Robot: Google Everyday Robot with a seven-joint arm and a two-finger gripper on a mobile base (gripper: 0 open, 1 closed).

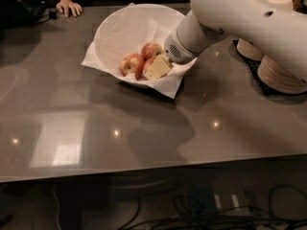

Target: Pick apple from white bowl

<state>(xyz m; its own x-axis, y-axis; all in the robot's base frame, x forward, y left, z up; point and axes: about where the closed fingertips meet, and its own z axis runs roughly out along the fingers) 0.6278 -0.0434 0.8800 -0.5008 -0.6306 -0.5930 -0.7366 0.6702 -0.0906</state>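
camera view: a large, deep, round white bowl (112, 30) sits toward the far side of the glossy grey counter (144, 133), lined with crumpled white paper (165, 86) that spills over its near rim.
fruit: three red-and-yellow apples (132, 63) touch at the bowl's low near side, where the slope likely gathers them.
end effector: the pale end effector (157, 67) dips over the right rim onto the half-hidden apple (147, 65); apart or clamped, cannot tell.
angle: slanted, probably to clear the thin wall.
aside: stacked pale paper plates (280, 73) stand well apart, right.
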